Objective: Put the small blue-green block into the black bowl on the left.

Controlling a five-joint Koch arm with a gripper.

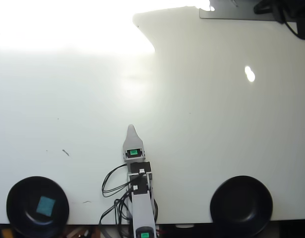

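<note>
Two black bowls, one block, one arm. Block (45, 206) lies inside the left bowl (16, 193); twin bowl (241, 201) far right. Claw (131, 130) mid-table, only one tip showing, can't tell its state.

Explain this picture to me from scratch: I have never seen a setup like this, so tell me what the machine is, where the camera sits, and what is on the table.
The camera looks straight down on a white table. The grey thing rising from the bottom edge is a small robot arm; its pointed end is the gripper. Only one tip shows, so whether it is open or shut cannot be told, and nothing is visibly held. Two black bowls sit near the bottom edge. The bowl on the left of the view holds a small blue-green block. The other bowl, at the right, looks empty. Bright glare washes out the top left.
</note>
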